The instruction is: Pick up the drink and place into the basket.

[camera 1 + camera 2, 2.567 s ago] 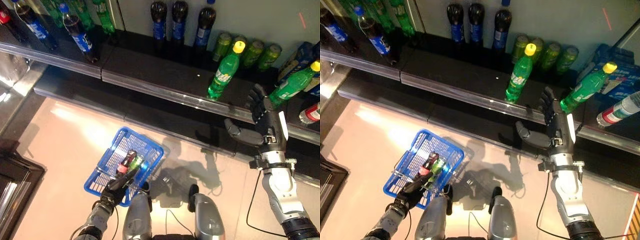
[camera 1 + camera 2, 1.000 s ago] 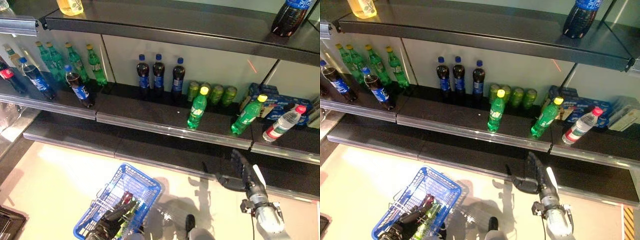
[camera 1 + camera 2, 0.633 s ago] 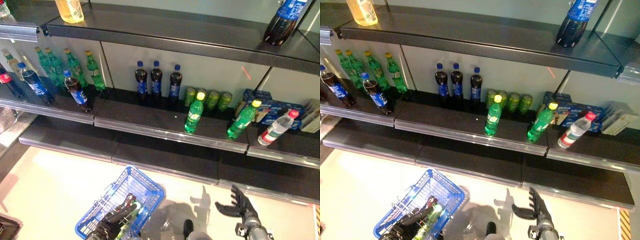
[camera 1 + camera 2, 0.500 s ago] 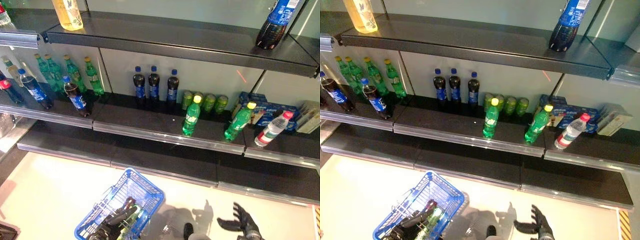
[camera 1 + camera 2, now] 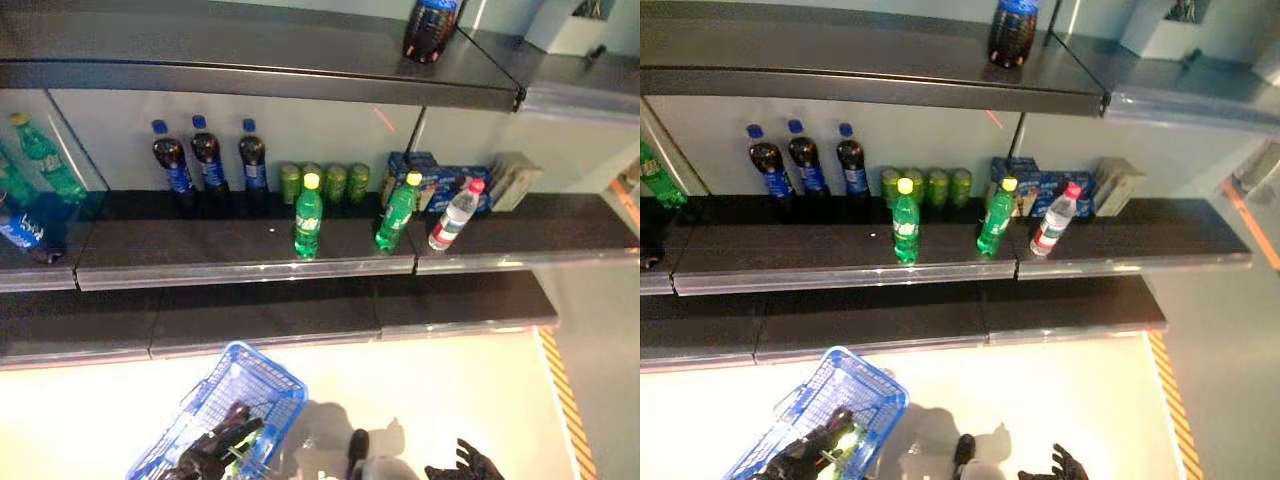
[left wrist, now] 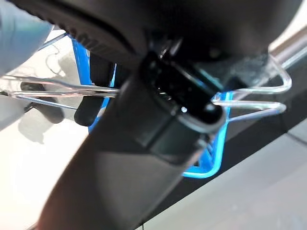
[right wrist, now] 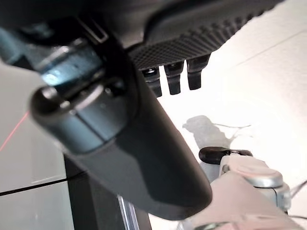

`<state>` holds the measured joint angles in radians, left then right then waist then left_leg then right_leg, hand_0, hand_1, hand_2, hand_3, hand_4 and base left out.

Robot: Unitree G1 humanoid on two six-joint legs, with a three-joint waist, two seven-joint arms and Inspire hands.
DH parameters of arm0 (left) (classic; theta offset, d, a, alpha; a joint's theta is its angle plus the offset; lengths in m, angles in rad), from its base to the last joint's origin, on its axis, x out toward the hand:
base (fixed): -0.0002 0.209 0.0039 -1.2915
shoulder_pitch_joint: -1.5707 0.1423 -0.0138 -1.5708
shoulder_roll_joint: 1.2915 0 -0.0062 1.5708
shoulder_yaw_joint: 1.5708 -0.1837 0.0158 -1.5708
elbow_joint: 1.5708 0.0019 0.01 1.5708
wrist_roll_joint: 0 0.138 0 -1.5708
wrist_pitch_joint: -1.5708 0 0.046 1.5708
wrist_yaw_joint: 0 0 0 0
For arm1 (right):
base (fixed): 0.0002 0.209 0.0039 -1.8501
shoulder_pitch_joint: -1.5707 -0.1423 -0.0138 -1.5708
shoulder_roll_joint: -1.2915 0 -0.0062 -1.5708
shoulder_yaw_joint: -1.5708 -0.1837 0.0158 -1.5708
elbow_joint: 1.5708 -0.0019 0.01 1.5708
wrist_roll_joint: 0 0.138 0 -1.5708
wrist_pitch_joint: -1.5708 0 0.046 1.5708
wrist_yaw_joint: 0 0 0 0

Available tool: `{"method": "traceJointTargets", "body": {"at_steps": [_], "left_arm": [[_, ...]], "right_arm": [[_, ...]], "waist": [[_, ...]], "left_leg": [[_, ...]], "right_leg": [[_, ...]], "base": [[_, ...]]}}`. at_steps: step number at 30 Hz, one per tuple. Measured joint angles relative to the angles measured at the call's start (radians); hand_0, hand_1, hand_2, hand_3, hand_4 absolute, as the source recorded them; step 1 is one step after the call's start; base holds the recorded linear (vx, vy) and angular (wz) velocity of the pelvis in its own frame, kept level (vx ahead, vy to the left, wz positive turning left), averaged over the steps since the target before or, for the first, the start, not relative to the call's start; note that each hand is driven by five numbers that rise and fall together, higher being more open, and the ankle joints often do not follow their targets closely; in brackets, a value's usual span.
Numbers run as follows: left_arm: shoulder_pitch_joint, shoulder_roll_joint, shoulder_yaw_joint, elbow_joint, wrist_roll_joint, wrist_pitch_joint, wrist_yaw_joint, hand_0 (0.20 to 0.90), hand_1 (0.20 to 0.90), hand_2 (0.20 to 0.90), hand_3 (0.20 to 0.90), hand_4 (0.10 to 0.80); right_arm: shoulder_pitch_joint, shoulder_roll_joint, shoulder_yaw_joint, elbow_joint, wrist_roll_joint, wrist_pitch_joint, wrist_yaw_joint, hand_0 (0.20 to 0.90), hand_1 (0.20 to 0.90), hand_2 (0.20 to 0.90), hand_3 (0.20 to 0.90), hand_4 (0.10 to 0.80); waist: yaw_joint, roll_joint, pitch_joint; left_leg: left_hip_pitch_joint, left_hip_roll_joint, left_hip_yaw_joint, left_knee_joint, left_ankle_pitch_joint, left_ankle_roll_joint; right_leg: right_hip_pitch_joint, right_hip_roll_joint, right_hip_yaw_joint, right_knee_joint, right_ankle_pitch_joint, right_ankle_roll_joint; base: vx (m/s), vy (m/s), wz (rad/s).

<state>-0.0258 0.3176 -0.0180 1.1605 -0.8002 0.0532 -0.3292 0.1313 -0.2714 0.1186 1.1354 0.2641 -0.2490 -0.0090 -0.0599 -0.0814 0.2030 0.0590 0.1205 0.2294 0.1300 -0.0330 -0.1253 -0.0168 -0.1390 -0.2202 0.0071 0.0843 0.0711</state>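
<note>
- Camera has swung up and right since earlier frame; right hand (image 5: 470,464) now low at view's bottom edge, away from shelf (image 5: 250,262).
- Right fingers spread, empty.
- Left hand (image 5: 215,450) over blue basket (image 5: 262,375), fingers curled round its wire handle (image 6: 249,103).
- Drink (image 5: 845,441) lies in basket under left hand.
- Green bottles (image 5: 308,217) upright on shelf.

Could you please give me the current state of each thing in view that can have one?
Blue basket: tilted, held by its wire handle, drinks inside.
Left hand: curled round the basket's handle.
Right hand: open, empty, low by the floor.
Two green bottles: upright near the shelf's front edge, capped.
Water bottle: standing on the shelf, leaning, capped.
Three dark cola bottles: upright at the back.
Green cans: upright in a row.
</note>
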Motion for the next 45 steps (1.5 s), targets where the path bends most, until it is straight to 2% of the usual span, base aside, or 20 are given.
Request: {"method": "traceJointTargets", "body": {"at_steps": [1,2,3,4,5,6,8,9,10,14,18,21,27,37,42,45], "left_arm": [[-0.030,-0.002,-0.002,0.000,-0.002,-0.002,0.005,0.300,0.300,0.300,0.200,0.100],[-0.062,-0.009,-0.006,-0.005,-0.002,-0.004,0.005,0.300,0.300,0.300,0.200,0.100],[-0.078,-0.026,-0.008,-0.009,-0.001,-0.006,0.003,0.300,0.300,0.300,0.200,0.100],[-0.084,-0.040,-0.014,-0.012,-0.001,-0.014,0.000,0.300,0.300,0.300,0.200,0.100],[-0.078,-0.049,-0.014,-0.012,-0.001,-0.020,-0.009,0.300,0.300,0.300,0.200,0.100],[-0.081,-0.058,-0.014,-0.012,-0.001,-0.024,-0.015,0.300,0.300,0.300,0.200,0.100],[-0.096,-0.071,-0.012,-0.011,-0.002,-0.037,-0.017,0.300,0.300,0.300,0.200,0.100],[-0.098,-0.070,-0.014,-0.010,-0.001,-0.037,-0.022,0.300,0.300,0.300,0.200,0.100],[-0.095,-0.067,-0.011,-0.007,-0.001,-0.038,-0.022,0.300,0.300,0.300,0.200,0.100],[-0.042,-0.056,-0.029,0.026,0.026,-0.028,-0.039,0.300,0.300,0.300,0.200,0.100],[-0.014,-0.071,-0.022,0.085,0.086,-0.001,-0.048,0.300,0.300,0.300,0.200,0.100],[-0.014,-0.070,-0.037,0.082,0.111,0.002,-0.059,0.300,0.300,0.300,0.200,0.100],[-0.001,-0.070,-0.035,0.073,0.095,0.003,-0.058,0.300,0.300,0.300,0.200,0.100],[0.028,-0.067,-0.011,0.035,0.031,-0.001,-0.051,0.300,0.300,0.300,0.200,0.100],[-0.044,-0.069,-0.053,0.034,-0.027,-0.026,-0.035,0.300,0.300,0.300,0.200,0.100],[-0.112,-0.069,-0.080,0.010,-0.057,-0.042,-0.033,0.300,0.300,0.300,0.200,0.100]], "right_arm": [[-0.012,0.001,0.005,0.004,-0.003,0.000,0.007,0.900,0.900,0.900,0.900,0.800],[-0.044,-0.005,0.006,0.030,-0.005,0.001,0.007,0.900,0.900,0.900,0.900,0.800],[-0.055,-0.022,0.006,0.033,-0.004,0.001,0.005,0.900,0.900,0.900,0.900,0.800],[-0.065,-0.042,0.004,0.033,-0.001,-0.005,0.005,0.900,0.900,0.900,0.900,0.800],[-0.072,-0.060,0.003,0.032,0.002,-0.015,0.004,0.900,0.900,0.900,0.900,0.800],[-0.081,-0.080,0.003,0.027,0.002,-0.020,0.005,0.900,0.900,0.900,0.900,0.800],[-0.095,-0.107,0.002,0.048,0.002,-0.010,0.006,0.900,0.900,0.900,0.900,0.800],[-0.090,-0.108,0.001,0.059,0.002,0.002,0.008,0.900,0.900,0.900,0.900,0.800],[-0.085,-0.100,0.002,0.068,0.003,0.010,0.013,0.900,0.900,0.900,0.900,0.800],[-0.035,-0.063,-0.005,0.101,0.012,0.022,0.094,0.900,0.900,0.900,0.900,0.800],[-0.014,-0.017,-0.005,0.118,0.012,0.050,0.140,0.900,0.900,0.900,0.900,0.800],[-0.044,-0.009,-0.005,0.124,0.010,0.068,0.145,0.900,0.900,0.900,0.900,0.800],[-0.076,-0.009,-0.004,0.119,0.011,0.085,0.146,0.900,0.900,0.900,0.900,0.800],[-0.068,-0.028,-0.001,0.103,0.009,0.117,0.146,0.900,0.900,0.900,0.900,0.800],[-0.108,-0.076,0.023,0.108,0.010,0.120,0.146,0.900,0.900,0.900,0.900,0.800],[-0.184,-0.103,0.028,0.104,0.014,0.113,0.143,0.900,0.900,0.900,0.900,0.800]], "waist": [[0.006,0.003,0.007],[0.015,0.012,0.026],[0.024,0.026,0.037],[0.023,0.048,0.030],[0.023,0.083,0.015],[0.021,0.113,0.014],[0.009,0.147,0.012],[0.007,0.156,0.008],[0.012,0.150,0.001],[0.002,0.080,-0.045],[0.002,0.037,-0.061],[0.004,0.022,-0.065],[0.016,0.045,-0.070],[0.035,0.062,-0.085],[0.060,0.086,-0.079],[0.058,0.120,0.008]], "left_leg": [[-0.062,0.001,-0.029,0.126,-0.001,-0.006],[-0.124,0.002,-0.078,0.279,0.015,-0.035],[-0.130,0.006,-0.084,0.328,0.024,-0.050],[-0.127,0.029,-0.079,0.299,0.012,-0.051],[-0.096,0.044,-0.045,0.202,0.007,-0.036],[-0.070,0.043,-0.053,0.110,0.009,-0.028],[-0.034,0.019,-0.054,-0.028,0.013,-0.017],[-0.013,0.009,-0.058,-0.089,0.033,0.037],[0.001,0.004,-0.054,-0.111,0.047,0.041],[0.056,-0.034,-0.052,-0.219,0.089,0.061],[0.061,-0.039,-0.052,-0.216,0.086,0.060],[0.069,-0.037,-0.050,-0.216,0.083,0.061],[0.081,-0.022,-0.050,-0.224,0.069,0.053],[0.041,-0.010,-0.055,-0.222,0.077,0.043],[-0.118,-0.023,-0.097,-0.212,0.124,0.043],[-0.195,-0.022,-0.133,-0.212,0.156,0.040]], "right_leg": [[0.016,0.000,0.020,-0.017,-0.002,-0.013],[0.048,-0.008,0.045,-0.033,0.000,-0.022],[0.066,-0.005,0.054,-0.042,0.006,-0.029],[0.064,-0.008,0.040,-0.043,0.008,-0.032],[0.058,-0.008,0.007,-0.041,0.010,-0.034],[0.053,-0.005,0.001,-0.037,0.009,-0.033],[0.052,-0.006,0.001,-0.040,0.013,-0.022],[0.054,0.000,0.004,-0.041,0.017,-0.010],[0.062,-0.003,0.008,-0.050,0.022,0.000],[0.085,-0.022,0.007,-0.092,0.036,0.026],[0.089,-0.023,0.001,-0.092,0.034,0.037],[0.094,-0.022,0.006,-0.092,0.032,0.038],[0.112,-0.016,0.003,-0.097,0.006,0.033],[0.075,-0.004,-0.006,-0.099,0.013,0.023],[-0.070,0.000,-0.021,-0.093,0.050,0.014],[-0.128,0.005,-0.022,-0.093,0.058,0.014]], "base": [[-0.019,0.077,0.32],[0.033,0.239,0.06],[0.057,0.306,-0.23],[0.085,0.369,-0.44],[0.077,0.304,-0.37],[0.104,0.336,-0.22],[0.105,0.305,0.01],[0.095,0.198,-0.01],[0.098,0.160,-0.03],[0.078,0.078,-0.02],[0.055,0.020,0.08],[0.046,0.017,-0.02],[0.085,-0.027,-0.01],[0.023,-0.002,0.01],[-0.218,-0.010,0.17],[-0.185,-0.015,0.30]]}}
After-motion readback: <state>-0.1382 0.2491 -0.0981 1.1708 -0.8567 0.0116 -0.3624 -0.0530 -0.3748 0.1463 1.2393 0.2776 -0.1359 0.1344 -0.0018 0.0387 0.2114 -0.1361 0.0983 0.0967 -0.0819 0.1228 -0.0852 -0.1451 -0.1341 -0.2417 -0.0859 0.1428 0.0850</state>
